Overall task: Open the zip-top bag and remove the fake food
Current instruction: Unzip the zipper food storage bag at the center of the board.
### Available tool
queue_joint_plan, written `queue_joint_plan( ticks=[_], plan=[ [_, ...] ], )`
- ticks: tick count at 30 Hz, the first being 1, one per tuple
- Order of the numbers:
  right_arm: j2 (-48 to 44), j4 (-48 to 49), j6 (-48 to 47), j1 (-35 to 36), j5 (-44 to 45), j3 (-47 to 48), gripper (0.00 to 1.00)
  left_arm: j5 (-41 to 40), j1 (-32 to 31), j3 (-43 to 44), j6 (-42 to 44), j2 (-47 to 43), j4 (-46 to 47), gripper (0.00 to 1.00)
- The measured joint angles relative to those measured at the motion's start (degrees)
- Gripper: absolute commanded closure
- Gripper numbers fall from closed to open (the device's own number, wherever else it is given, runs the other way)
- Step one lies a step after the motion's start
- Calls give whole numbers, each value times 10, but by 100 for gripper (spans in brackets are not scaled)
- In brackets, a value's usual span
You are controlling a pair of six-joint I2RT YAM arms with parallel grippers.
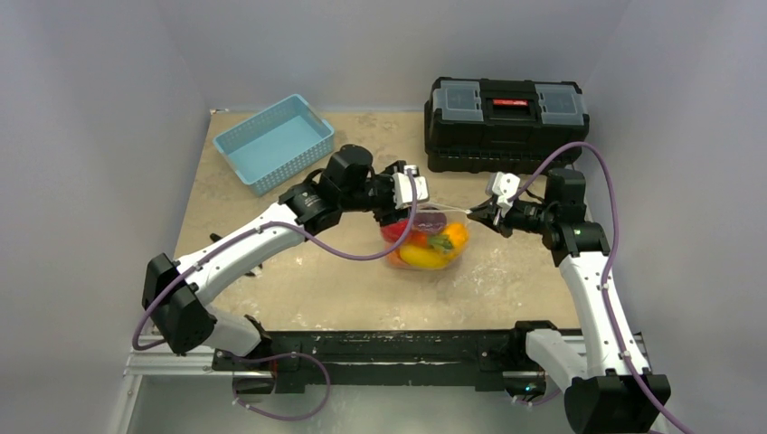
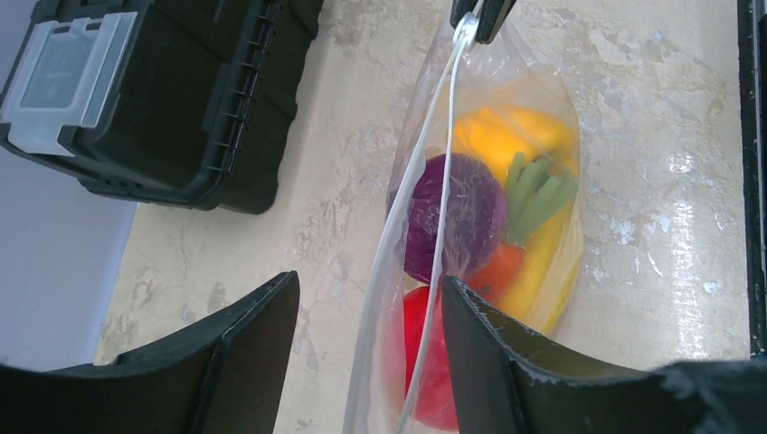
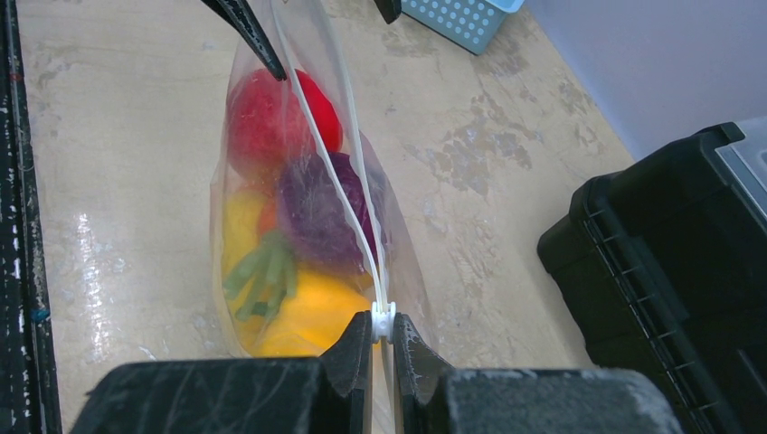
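At the near edge of the table (image 1: 298, 271) both arms rise from their bases and lean in toward the middle, where you find the zip-top bag (image 3: 312, 41) stretched between them. On your right, the right gripper (image 3: 383, 321) is pinched tight on one end of the white zip strip (image 2: 439, 194), its two fingers pressed together with only the strip's end between them. The strip runs from that pinch straight across to the left gripper (image 2: 369, 280). That one stands parted, holding nothing: its fingers straddle the other end of the bag's top edge, with the strip passing through the gap between them. One fingertip sits right against the clear plastic beside the red piece, and the other stands off from the bag. Inside the bag the fake food (image 1: 425, 244) is piled low: a red piece nearest the left gripper, a purple one in the middle, and yellow and orange pieces with green leaves toward the right gripper. Farther back, a light-blue basket (image 1: 274, 142) sits at the far left and a black toolbox (image 1: 506, 122) at the far right, both well apart from the bag.
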Motion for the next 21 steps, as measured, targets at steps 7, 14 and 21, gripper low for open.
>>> queue_joint_plan(
  ticks=[7,14,21],
  plan=[
    [0,-1,-2,0,0,0,100,14,0,15,12,17,-29,63],
    [0,-1,-2,0,-2,0,100,16,0,21,15,32,-56,100],
    [0,-1,-2,0,-1,0,100,11,1,21,18,32,-57,100]
  ],
)
